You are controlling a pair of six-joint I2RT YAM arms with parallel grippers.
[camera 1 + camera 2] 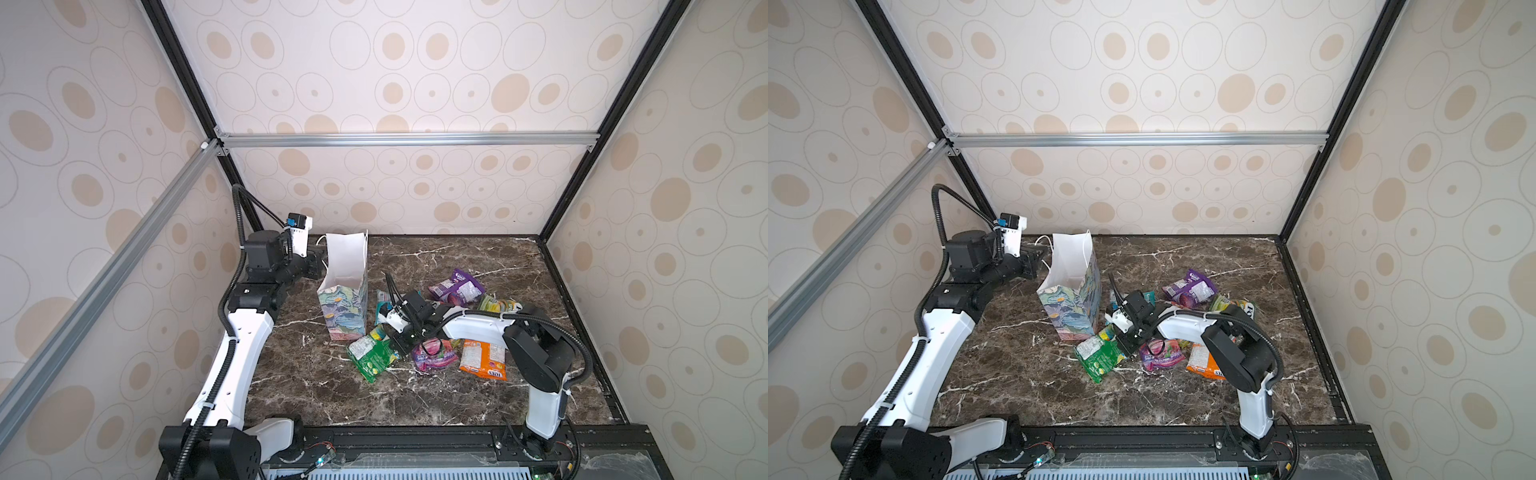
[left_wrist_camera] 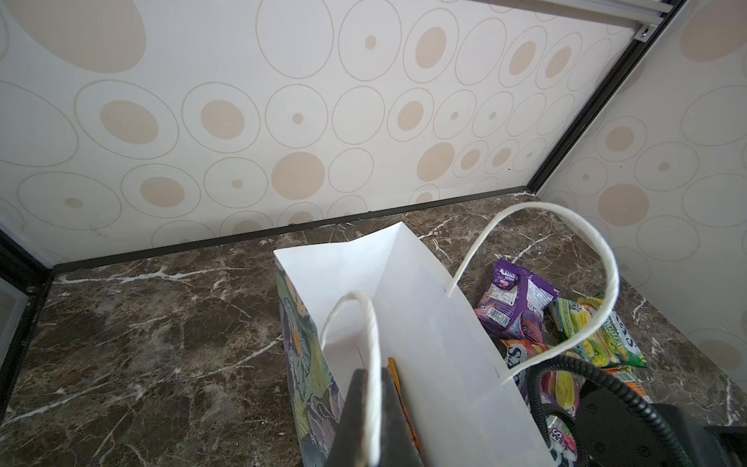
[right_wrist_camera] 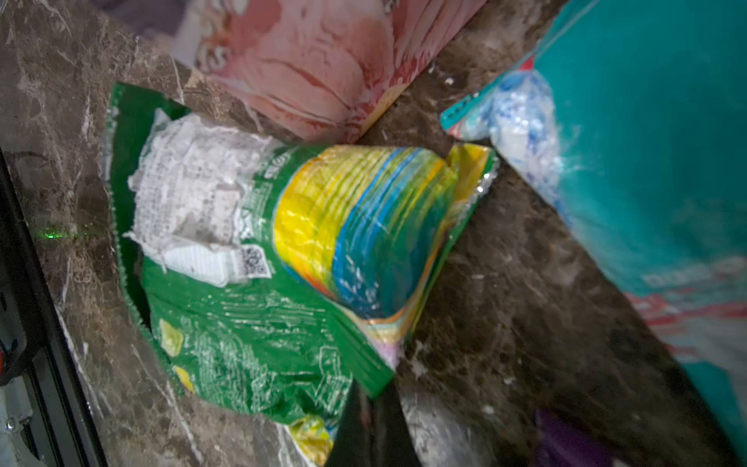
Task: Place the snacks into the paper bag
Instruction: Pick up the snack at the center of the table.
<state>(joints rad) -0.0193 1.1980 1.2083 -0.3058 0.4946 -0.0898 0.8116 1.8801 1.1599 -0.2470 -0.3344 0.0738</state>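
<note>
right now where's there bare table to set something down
Bare marble table runs along the near edge, in front of the green packet and orange packet. More lies by the far wall behind the purple packet. Crowded: right of the paper bag, where snacks cluster.

paper bag (image 1: 343,307) upright on table (image 1: 311,386), left side; snacks (image 1: 455,289) scattered just right of it.

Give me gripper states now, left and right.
Left gripper: closed on the paper bag, at its rim.
Right gripper: closed on the green packet, at its edge.
</note>
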